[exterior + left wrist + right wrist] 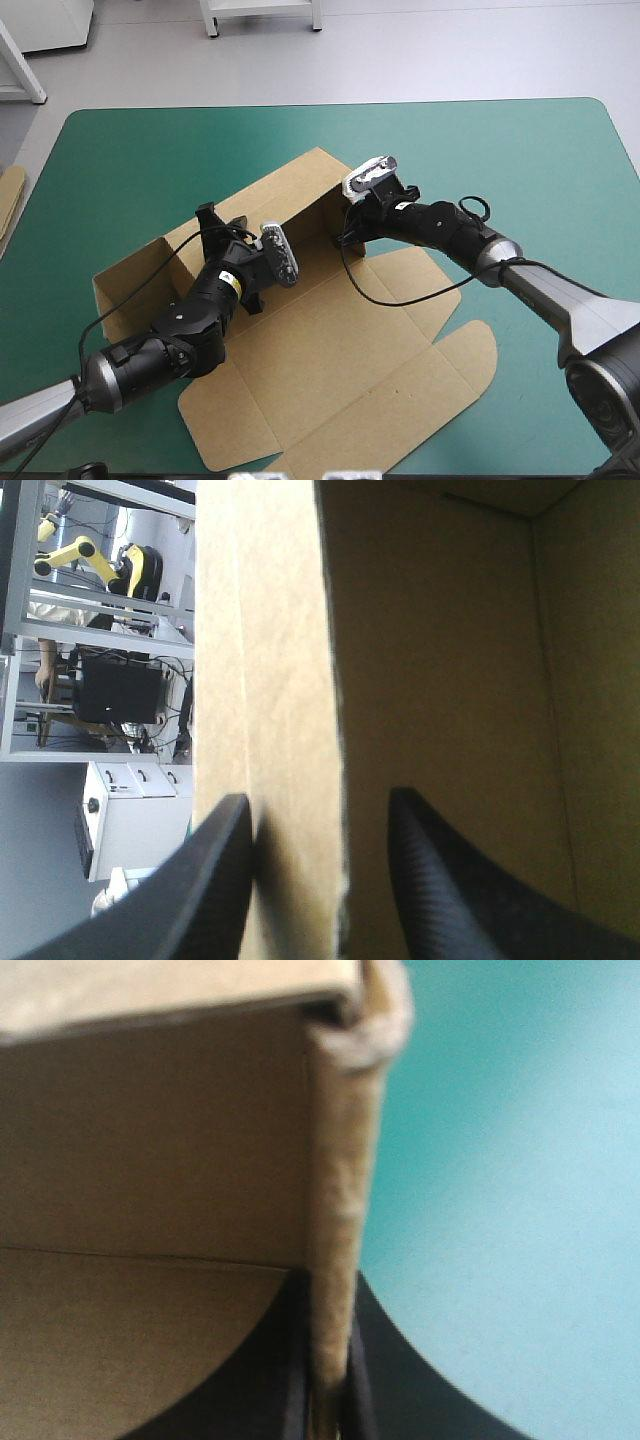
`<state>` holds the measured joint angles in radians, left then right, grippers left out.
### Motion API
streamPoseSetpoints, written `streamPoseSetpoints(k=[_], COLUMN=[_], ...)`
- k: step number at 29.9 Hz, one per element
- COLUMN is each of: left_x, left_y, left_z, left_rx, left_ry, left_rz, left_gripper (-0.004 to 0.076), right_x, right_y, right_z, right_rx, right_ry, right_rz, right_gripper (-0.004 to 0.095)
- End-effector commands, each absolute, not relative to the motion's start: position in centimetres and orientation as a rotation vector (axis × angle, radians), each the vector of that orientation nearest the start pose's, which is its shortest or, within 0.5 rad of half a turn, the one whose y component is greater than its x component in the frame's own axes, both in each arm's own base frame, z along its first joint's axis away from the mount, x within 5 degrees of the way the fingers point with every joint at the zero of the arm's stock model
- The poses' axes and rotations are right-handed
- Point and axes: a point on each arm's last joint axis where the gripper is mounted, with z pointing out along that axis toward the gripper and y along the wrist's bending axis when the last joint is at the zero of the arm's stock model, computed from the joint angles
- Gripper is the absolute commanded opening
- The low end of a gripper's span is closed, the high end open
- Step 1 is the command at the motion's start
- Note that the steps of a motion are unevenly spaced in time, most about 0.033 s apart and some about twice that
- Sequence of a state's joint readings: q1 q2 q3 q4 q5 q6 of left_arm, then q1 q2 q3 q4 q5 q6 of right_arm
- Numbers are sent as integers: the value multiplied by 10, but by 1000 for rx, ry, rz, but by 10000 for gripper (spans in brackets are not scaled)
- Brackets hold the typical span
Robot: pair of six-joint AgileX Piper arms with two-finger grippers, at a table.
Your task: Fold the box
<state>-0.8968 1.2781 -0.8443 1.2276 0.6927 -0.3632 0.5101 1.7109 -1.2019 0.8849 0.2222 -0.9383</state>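
brown box [340, 350] at the middle of the teal-green bench [520, 160], partly raised: far wall upright, a side wall up at each end of it, base and lid panel flat, stretching toward the near edge, flaps spread out. left claw [222, 224] at the far wall near its left end, black fingers [225, 880] standing apart, one on either side of the wall's top edge; seemingly released rather than pinching, though contact on the inner side hard to judge from the wrist view. right claw [348, 238] at the box's far right corner, clenched on the upright side wall there, board pinched between its all but closed black fingers [400, 1380], bare bench cover just beyond on the outer side. the two claws well apart along the far wall. at the bench's left edge, a strip of more brown board [10, 200], apart from the box.
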Motion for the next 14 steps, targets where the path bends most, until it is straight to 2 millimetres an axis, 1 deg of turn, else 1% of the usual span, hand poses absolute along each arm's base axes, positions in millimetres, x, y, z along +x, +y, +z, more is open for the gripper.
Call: streamPoseSetpoints(k=[1, 6, 11, 14], left_x=[196, 189, 189, 188], left_y=[-174, -181, -182, -182], left_z=[311, 317, 323, 325], left_rx=[1287, 1283, 1262, 1250], left_ry=[1608, 1597, 1595, 1608], left_rz=[584, 594, 601, 594], left_gripper=[309, 309, 309, 329], right_x=[330, 331, 332, 332], right_y=[207, 206, 206, 205], right_z=[287, 287, 288, 288], right_rx=[-671, -656, -636, -628], right_ry=[1997, 1996, 1995, 1989], right_rz=[484, 483, 485, 477], right_gripper=[-9, -7, -6, -3])
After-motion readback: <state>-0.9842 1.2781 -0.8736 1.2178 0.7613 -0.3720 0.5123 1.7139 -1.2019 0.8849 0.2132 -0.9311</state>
